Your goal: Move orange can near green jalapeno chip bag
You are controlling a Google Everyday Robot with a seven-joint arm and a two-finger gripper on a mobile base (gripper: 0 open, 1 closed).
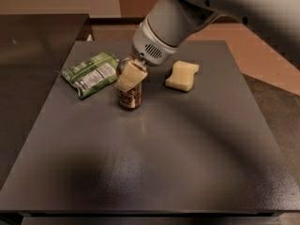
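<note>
The orange can (130,97) stands upright, gripper (131,78) clasping its top, just beside the flat green jalapeno chip bag (91,74).

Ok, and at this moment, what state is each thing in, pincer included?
pincer: over the far half of the table, shut on the top of the orange can.
orange can: upright, gripped, close beside the green jalapeno chip bag.
green jalapeno chip bag: lying flat, label panel up, free of the pincer.
sponge: lying flat, apart from the can.
</note>
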